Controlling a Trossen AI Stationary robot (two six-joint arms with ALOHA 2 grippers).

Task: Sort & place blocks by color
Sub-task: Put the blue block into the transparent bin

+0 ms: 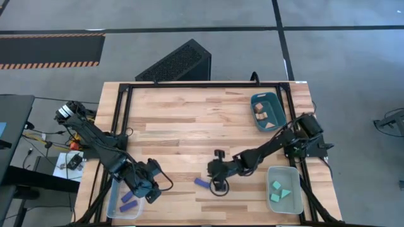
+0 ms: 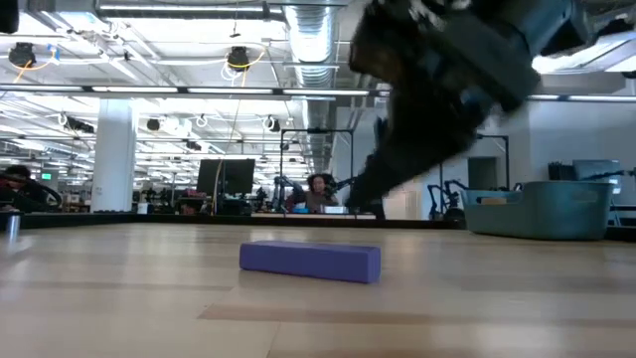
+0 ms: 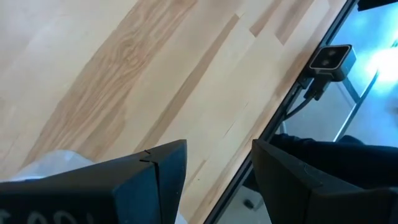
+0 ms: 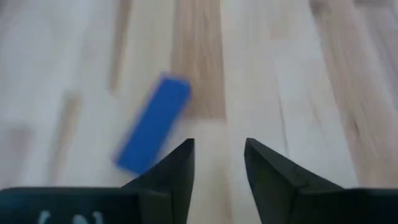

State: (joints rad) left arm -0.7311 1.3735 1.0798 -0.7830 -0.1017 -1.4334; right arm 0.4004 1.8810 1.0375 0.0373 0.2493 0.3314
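A dark blue flat bar point(image 1: 202, 183) lies flat on the table near its near edge; it also shows in the low view point(image 2: 310, 261) and the right wrist view point(image 4: 154, 124). My right gripper point(image 1: 213, 176) hovers just right of the bar, open and empty point(image 4: 219, 162). My left gripper point(image 1: 148, 188) is open and empty point(image 3: 217, 168) at the right end of the left clear tray point(image 1: 115, 211), which holds two blue bars point(image 1: 126, 199). Teal blocks point(image 1: 281, 192) lie in the right clear tray. Pale wood pieces point(image 1: 260, 113) lie in the dark teal bin point(image 1: 275, 101).
The right clear tray point(image 1: 297, 205) sits at the near right corner and the teal bin point(image 2: 542, 209) at the far right. A black frame point(image 1: 120, 120) borders the table. A small camera point(image 3: 331, 59) sits on the near edge rail. Bare wood fills the table's middle.
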